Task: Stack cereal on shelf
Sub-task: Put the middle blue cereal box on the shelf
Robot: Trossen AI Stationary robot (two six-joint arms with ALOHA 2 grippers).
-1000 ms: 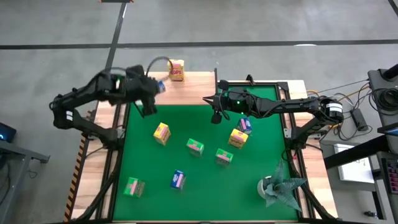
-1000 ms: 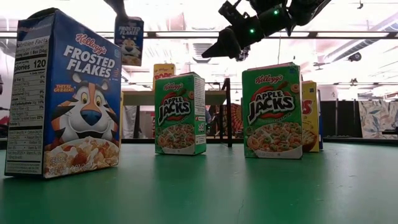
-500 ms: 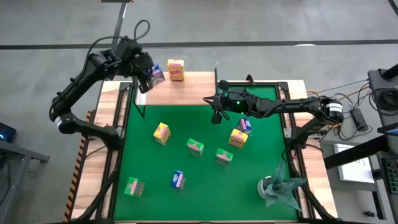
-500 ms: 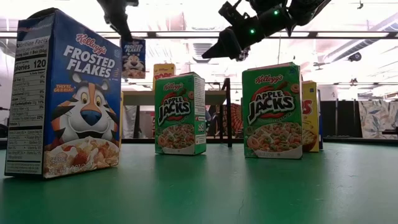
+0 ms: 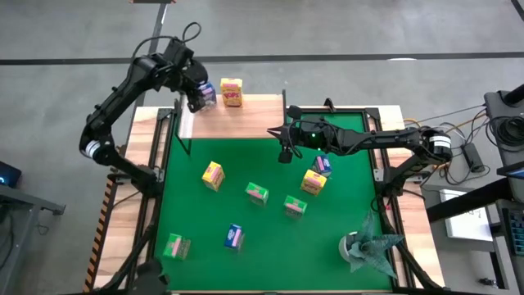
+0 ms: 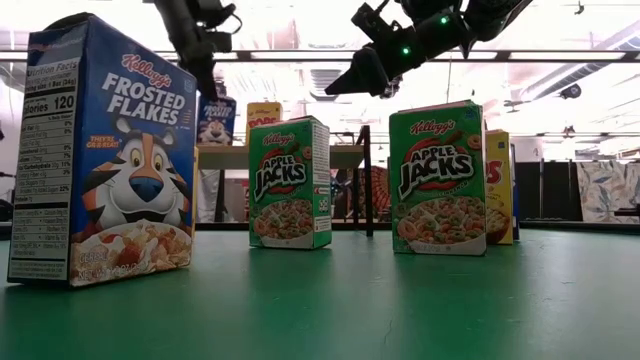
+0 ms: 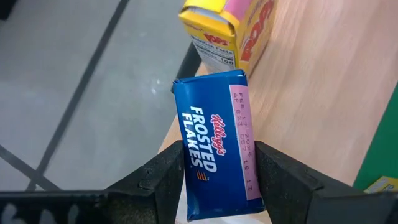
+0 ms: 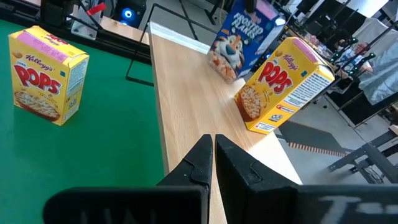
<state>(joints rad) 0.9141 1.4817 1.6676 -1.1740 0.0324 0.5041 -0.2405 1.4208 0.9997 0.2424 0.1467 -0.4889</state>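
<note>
The left tool [image 7: 219, 163], gripping a blue cereal box [image 7: 216, 140] over the shelf [image 5: 254, 115] just beside the yellow box [image 5: 232, 92], should lower it level before letting go.

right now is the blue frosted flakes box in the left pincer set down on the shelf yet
Cannot tell. The left pincer grips the blue Frosted Flakes box over the shelf beside the yellow Pops box, but no view shows its base touching.

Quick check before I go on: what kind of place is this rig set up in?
Probably a robotics lab or workshop, not a shop: a grey concrete floor with painted lines, ceiling strip lights, and cabled equipment beside the green mat with toy cereal boxes.
</note>
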